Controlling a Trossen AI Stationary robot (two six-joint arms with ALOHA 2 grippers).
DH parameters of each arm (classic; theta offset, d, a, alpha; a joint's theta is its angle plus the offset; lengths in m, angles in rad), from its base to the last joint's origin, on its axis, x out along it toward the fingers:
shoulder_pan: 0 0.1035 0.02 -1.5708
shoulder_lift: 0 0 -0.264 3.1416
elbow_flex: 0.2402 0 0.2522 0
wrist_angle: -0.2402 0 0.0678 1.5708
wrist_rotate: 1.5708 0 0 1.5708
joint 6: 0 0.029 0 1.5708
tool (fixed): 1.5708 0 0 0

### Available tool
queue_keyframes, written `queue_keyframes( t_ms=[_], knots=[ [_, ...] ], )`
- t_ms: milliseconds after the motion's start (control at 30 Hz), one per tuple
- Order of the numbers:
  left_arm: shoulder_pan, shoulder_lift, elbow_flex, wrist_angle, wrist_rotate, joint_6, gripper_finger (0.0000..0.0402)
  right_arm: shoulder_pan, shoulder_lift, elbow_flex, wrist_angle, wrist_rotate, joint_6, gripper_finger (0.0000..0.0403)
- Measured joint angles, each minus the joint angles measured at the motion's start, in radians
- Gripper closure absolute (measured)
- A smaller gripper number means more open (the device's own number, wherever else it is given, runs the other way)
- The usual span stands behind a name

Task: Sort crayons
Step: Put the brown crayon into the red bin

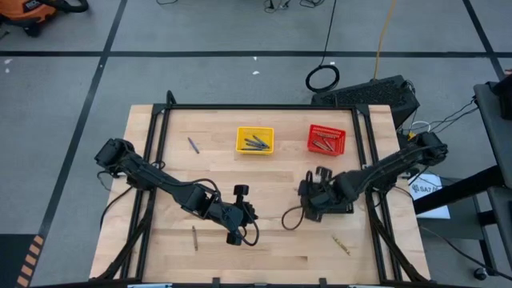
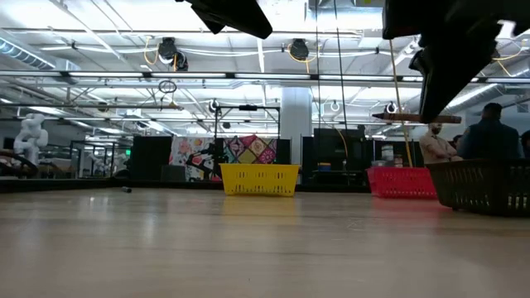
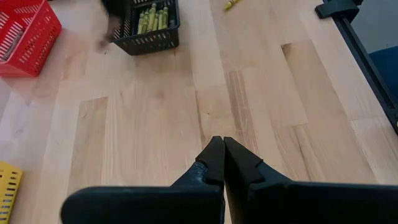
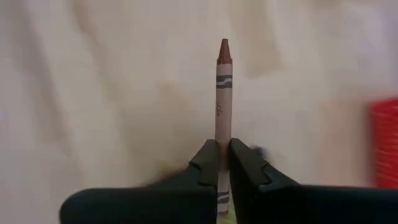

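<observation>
My right gripper (image 4: 222,158) is shut on a brown-red crayon (image 4: 222,87) and hangs above the table's middle right (image 1: 309,195), next to the black basket (image 3: 149,28) of yellow-olive crayons. The yellow basket (image 1: 254,140) holds blue-grey crayons and the red basket (image 1: 326,140) brown-red ones. Three loose crayons lie flat on the wood: a blue-grey one (image 1: 193,145), a brown one (image 1: 194,238) and a yellow one (image 1: 342,245). My left gripper (image 3: 222,148) is shut on nothing above the table's middle (image 1: 250,214). My right gripper pinches the crayon's paper-wrapped shaft (image 4: 221,134) between its two fingers, toward the blunt end. The longer part, with the pointed tip (image 4: 224,45), sticks out past the fingers. The fingers slant steeply down from above and lie across the crayon. It hangs about level (image 2: 410,118), clear of the table.
The black basket (image 2: 484,186) is largely covered by my right arm in the high view. A black frame rail (image 1: 264,106) runs round the tabletop. There is bare wood between the two arms and along the near edge. People stand in the room beyond the table.
</observation>
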Motion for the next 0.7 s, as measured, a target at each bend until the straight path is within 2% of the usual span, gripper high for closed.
queue_keyframes(
  t_ms=[133,400,700],
  knots=[
    [0.0,0.0,0.0,0.0,0.0,0.0,0.0401,-0.064,-0.04,0.0,-0.096,0.003,-0.05,0.0403],
    [0.0,0.0,0.0,0.0,0.0,0.0,0.0401,-0.225,-0.112,-0.006,-0.146,0.003,-0.184,0.0403],
    [0.0,0.0,-0.013,-0.003,0.0,-0.001,0.0402,-0.484,-0.196,-0.124,-0.145,0.002,-0.346,0.0403]
  ],
)
